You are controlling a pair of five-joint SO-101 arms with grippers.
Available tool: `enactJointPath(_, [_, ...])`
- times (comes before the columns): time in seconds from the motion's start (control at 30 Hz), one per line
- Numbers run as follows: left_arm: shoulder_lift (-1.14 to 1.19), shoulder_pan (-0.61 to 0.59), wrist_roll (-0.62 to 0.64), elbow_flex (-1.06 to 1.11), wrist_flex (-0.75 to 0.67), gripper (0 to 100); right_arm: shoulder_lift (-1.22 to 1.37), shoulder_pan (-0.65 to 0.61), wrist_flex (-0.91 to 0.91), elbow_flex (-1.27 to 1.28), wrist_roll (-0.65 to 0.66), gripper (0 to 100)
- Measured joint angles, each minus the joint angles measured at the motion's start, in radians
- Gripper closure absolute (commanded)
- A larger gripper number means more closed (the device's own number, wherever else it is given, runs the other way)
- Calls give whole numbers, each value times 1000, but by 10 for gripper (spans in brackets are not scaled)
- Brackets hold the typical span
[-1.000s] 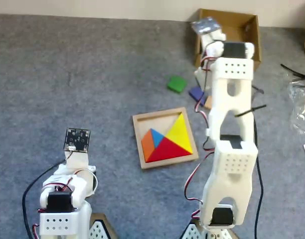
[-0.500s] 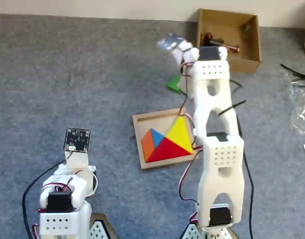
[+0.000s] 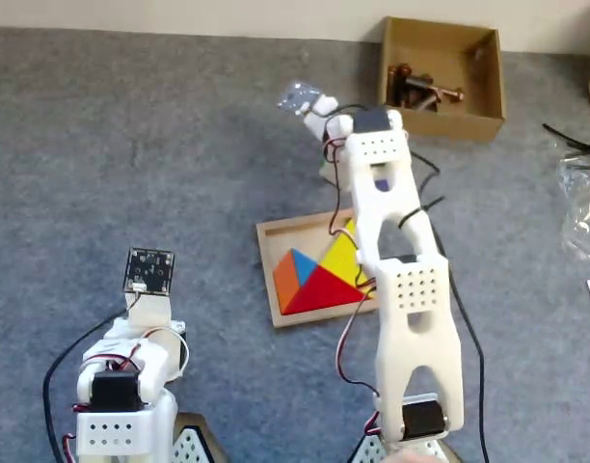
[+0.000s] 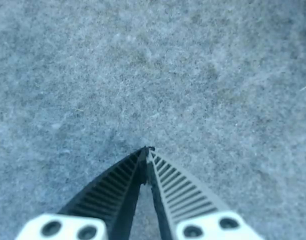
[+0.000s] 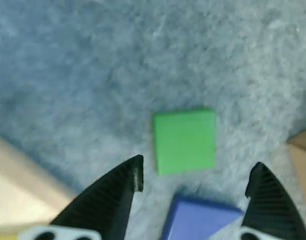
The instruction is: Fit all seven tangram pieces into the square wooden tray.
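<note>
The square wooden tray (image 3: 295, 222) lies mid-table and holds a yellow triangle (image 3: 341, 258), a red triangle (image 3: 319, 287), a blue triangle (image 3: 302, 265) and an orange piece (image 3: 285, 283). My right arm (image 3: 377, 154) stretches over the tray's far right corner. Its gripper (image 5: 196, 175) is open above the carpet, with the green square (image 5: 184, 141) just ahead of the fingertips and a blue-purple piece (image 5: 200, 220) between the fingers, lower down. A cardboard box's corner shows at the edge. My left gripper (image 4: 145, 152) is shut and empty over bare carpet, near the table's front left.
A cardboard box (image 3: 440, 63) with brown objects stands at the back right. A clear plastic bag (image 3: 584, 212) and cables lie at the right edge. The tray's corner (image 5: 18, 190) appears beside the right gripper. Grey carpet spreads open to the left.
My right arm has swung left, from over the cardboard box to above the green square. The left arm has not moved.
</note>
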Motion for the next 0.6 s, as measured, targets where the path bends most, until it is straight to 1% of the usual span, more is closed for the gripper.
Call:
enactJointPath(0.13, [0, 0, 0, 0, 0, 993, 40, 0, -100, 0, -5, 683])
enactJointPath(0.27, [0, 0, 0, 0, 0, 993, 71, 0, -206, 0, -75, 683])
enactJointPath(0.37, [0, 0, 0, 0, 0, 993, 87, 0, -276, 0, -152, 683])
enactJointPath(0.47, [0, 0, 0, 0, 0, 993, 87, 3, -302, 0, -227, 683])
enactJointPath(0.6, [0, 0, 0, 0, 0, 993, 87, 5, -305, 0, -296, 683])
